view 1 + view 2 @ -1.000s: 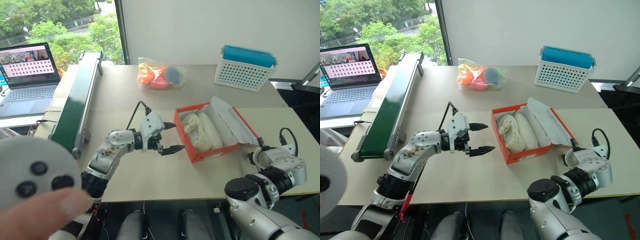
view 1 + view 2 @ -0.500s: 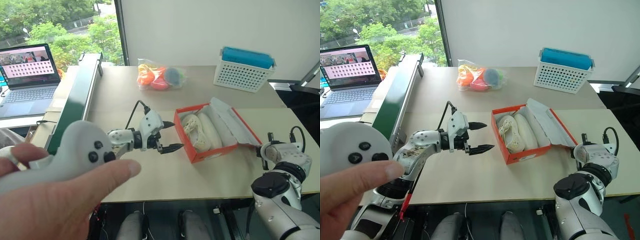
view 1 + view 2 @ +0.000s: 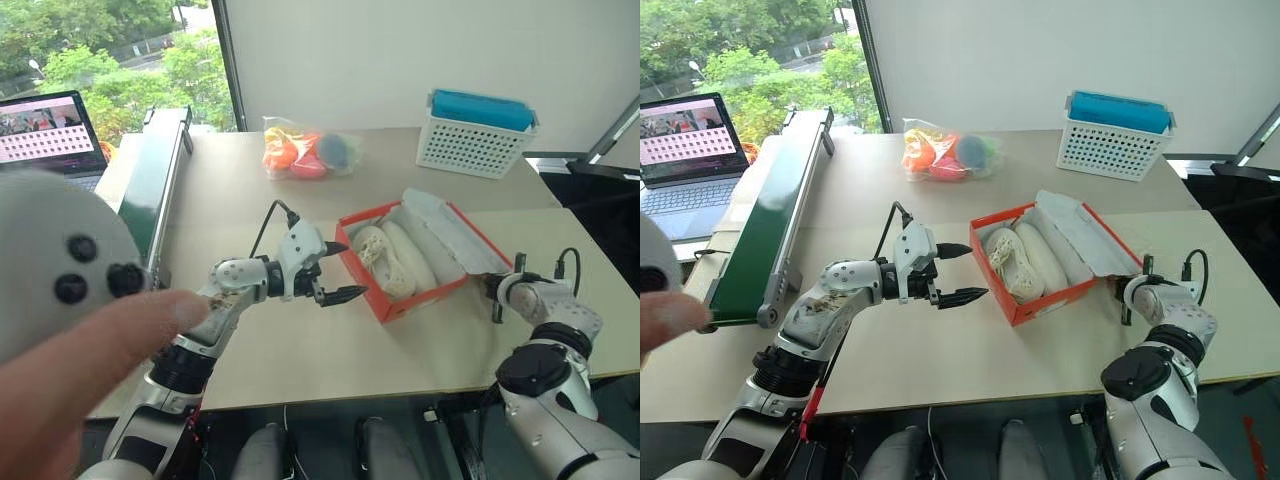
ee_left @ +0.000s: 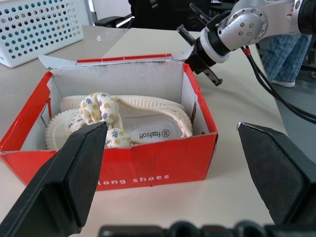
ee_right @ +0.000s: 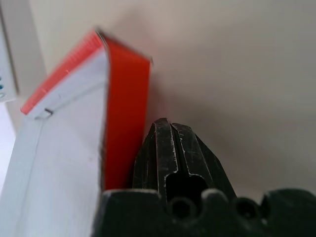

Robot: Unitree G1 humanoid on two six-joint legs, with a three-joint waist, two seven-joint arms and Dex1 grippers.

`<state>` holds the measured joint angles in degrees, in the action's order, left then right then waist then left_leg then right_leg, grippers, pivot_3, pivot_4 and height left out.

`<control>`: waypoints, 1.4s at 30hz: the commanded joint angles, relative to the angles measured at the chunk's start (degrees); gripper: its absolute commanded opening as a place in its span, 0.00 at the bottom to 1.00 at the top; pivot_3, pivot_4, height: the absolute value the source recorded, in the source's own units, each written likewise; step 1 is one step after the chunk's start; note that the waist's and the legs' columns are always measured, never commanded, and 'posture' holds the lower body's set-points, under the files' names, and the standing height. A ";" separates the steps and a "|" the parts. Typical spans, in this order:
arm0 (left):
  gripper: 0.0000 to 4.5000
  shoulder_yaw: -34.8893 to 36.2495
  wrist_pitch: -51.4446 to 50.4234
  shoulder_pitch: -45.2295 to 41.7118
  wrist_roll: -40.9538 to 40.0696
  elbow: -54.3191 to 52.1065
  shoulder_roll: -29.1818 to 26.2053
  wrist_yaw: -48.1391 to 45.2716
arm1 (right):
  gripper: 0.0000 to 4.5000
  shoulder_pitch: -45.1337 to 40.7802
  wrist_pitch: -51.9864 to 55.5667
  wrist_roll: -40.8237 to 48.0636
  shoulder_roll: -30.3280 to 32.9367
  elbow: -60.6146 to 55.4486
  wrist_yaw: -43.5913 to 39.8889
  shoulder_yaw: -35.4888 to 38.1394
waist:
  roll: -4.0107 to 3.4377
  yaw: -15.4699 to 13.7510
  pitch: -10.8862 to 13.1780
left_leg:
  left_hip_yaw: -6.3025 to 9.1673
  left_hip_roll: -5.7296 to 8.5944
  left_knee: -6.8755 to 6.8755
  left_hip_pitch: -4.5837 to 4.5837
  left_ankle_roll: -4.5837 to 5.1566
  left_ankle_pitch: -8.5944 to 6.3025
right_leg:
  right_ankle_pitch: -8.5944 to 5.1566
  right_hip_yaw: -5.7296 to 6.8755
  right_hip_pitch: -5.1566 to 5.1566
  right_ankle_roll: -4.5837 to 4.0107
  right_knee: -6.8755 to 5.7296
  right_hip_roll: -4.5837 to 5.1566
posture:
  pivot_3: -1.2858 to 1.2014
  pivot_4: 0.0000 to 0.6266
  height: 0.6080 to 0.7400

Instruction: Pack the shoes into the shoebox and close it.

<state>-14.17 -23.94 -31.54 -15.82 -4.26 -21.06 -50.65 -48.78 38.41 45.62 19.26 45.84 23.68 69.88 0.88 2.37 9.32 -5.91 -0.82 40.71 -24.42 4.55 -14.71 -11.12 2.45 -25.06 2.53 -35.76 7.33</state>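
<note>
Both shoes [image 4: 123, 123] already lie side by side inside the red shoebox [image 3: 1045, 300], which sits on the table [image 3: 940, 370] between the two arms, so the packing part looks done. What is left, by my reading, is the closing: the lid [image 3: 1080, 232] is laid back open toward the robot's right. The right gripper [image 5: 170, 148], fingers pressed together and holding nothing, sits just beside the lid's red outer edge, while the left gripper [image 3: 958, 272] hovers spread wide and empty near the box's other side.
</note>
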 commanded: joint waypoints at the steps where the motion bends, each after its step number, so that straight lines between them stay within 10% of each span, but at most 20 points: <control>1: 1.00 0.24 0.10 -1.44 -0.08 -1.15 0.20 -0.17 | 0.00 -2.05 -1.62 5.49 -1.37 -9.51 -2.36 -2.38 | -0.05 -0.14 0.03 | -0.01 0.00 0.00 -0.02 0.00 0.00 | 0.00 0.00 -0.01 0.01 0.00 0.01 | 0.52 0.24 0.73; 11: 1.00 -0.24 -0.89 -1.93 -0.35 -1.73 0.17 -0.63 | 0.00 0.25 -3.51 12.57 -5.10 -27.57 -15.49 -13.96 | -0.13 -0.12 0.07 | -0.05 -0.01 0.01 -0.03 0.00 0.00 | 0.00 -0.02 -0.10 0.02 -0.10 0.01 | 0.52 0.24 0.73; 23: 1.00 0.27 -1.74 -2.53 -0.35 -2.04 -0.11 -0.26 | 0.00 8.36 22.54 7.42 8.48 -46.33 -31.24 -50.75 | -0.15 -0.46 0.09 | -0.09 -0.01 0.00 -0.02 0.01 -0.01 | 0.00 -0.05 -0.14 0.00 -0.12 0.06 | 0.52 0.24 0.73; 42: 1.00 1.86 -2.16 -1.29 -0.16 -2.46 -1.11 2.77 | 0.00 2.37 22.76 -21.27 7.72 -25.46 -45.12 -85.11 | 0.12 -1.06 -0.06 | -0.15 -0.02 0.04 0.13 0.03 -0.02 | 0.01 -0.02 -0.04 0.00 -0.11 0.07 | 0.52 0.24 0.73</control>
<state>-13.32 -26.49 -32.84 -15.82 -4.44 -22.10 -48.20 -47.80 61.49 28.64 27.70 14.56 -19.36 -9.61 1.00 1.31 9.25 -6.06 -0.86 40.74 -24.21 4.58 -14.74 -11.11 2.44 -25.04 2.52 -35.87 7.38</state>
